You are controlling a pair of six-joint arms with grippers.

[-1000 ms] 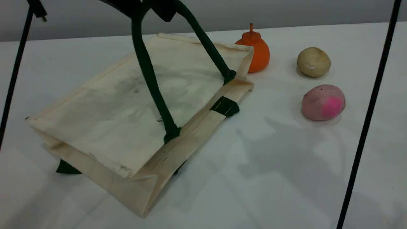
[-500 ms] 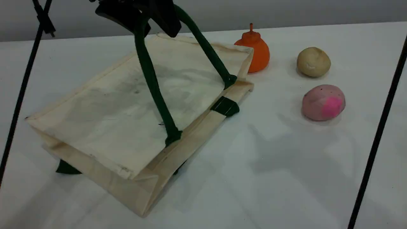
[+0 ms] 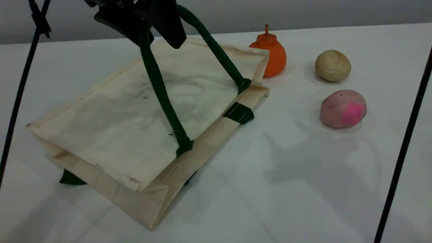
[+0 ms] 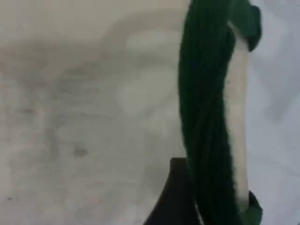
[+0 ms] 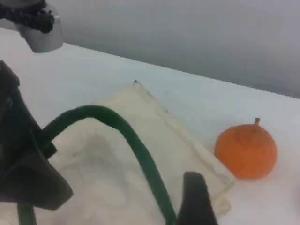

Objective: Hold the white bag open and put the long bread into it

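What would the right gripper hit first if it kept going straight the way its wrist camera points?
Most likely the dark green rope handle, arching just ahead of the right gripper, then the cream fabric tote bag beneath. The round orange fruit sits off to the side. Depth is uncertain.

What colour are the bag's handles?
Dark green; the handle on the cream bag shows best in the scene view.

The left gripper (image 3: 148, 23) hangs at the scene's top, jaws apparently clamped on the green handle (image 3: 162, 94); the right gripper's fingertip (image 5: 194, 199) shows only in its own wrist view.
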